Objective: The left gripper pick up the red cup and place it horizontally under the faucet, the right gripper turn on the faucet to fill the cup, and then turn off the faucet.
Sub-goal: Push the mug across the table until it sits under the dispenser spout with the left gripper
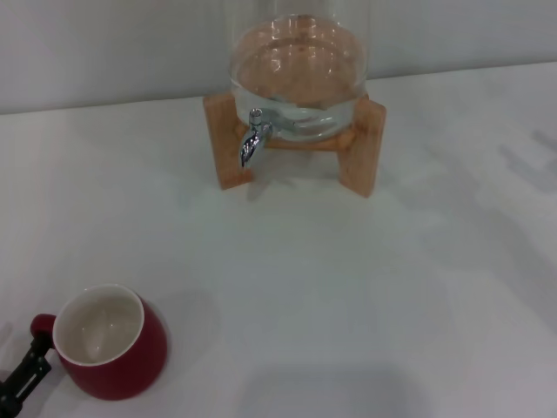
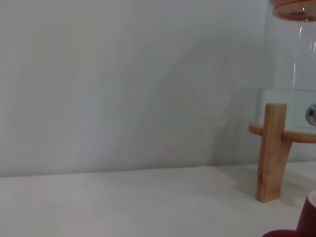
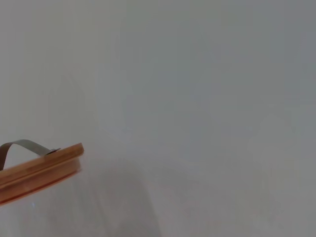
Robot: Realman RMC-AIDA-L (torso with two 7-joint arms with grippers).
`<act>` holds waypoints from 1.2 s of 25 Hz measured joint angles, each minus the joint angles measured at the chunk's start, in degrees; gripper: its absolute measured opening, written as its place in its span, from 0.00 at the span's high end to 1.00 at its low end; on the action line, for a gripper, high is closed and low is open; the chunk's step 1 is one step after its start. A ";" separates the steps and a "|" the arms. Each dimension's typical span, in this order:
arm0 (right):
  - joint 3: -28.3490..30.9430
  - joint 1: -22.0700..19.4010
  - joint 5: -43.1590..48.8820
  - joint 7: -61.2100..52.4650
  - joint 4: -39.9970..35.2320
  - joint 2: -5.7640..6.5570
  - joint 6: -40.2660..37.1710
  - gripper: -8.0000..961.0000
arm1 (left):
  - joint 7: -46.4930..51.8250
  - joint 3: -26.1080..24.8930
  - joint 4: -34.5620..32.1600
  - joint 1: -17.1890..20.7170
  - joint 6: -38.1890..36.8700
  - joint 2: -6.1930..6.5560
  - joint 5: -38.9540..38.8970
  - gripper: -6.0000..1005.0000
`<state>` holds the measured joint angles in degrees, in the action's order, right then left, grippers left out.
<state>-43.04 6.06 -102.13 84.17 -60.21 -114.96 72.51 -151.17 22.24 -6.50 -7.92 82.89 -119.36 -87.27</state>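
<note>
1. Where things are: the cup sits upright on the counter at the near left, white inside facing up, handle pointing out to the left. The faucet is well apart from it, up at the far side, sticking out of the glass jar on its wooden stand.

2. The left gripper is right at the handle; only a bit of black finger shows at the bottom-left corner. Honestly can't tell whether the jaws are wide, narrow or already pinching the handle, since too little of them is visible. The right gripper isn't visible anywhere.

3. So I'd say this is the pick-up step, barely begun. Doing it well probably means getting a firm hold on the handle or the rim beside it, because a glossy round mug could swivel in a loose pinch.

4. Lift straight up before travelling, then keep it low and level on the way across.

5. Aim the mouth squarely below the spout, which curves down in front of the stand's left leg, and don't clip that leg going in.
</note>
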 joint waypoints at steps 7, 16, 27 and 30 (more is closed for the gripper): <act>0.00 -0.14 0.00 0.03 0.01 0.00 0.27 0.19 | 0.00 -0.05 0.00 -0.18 -0.48 0.00 -0.03 0.21; 0.07 -0.39 0.00 0.00 0.10 0.00 0.61 0.19 | 0.07 -0.10 0.00 -1.04 -1.06 0.00 -0.36 0.21; 0.76 -0.64 0.01 -0.04 0.09 0.00 0.83 0.19 | 0.18 -0.08 0.00 -1.75 -1.65 -0.05 -0.11 0.21; 0.80 -0.64 0.01 -0.04 0.09 0.00 1.01 0.19 | 0.48 -0.09 0.03 -1.75 -1.38 -0.07 -0.07 0.22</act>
<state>-42.24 5.42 -102.12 84.13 -60.11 -114.96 73.52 -150.70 22.15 -6.48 -9.67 81.51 -119.43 -87.34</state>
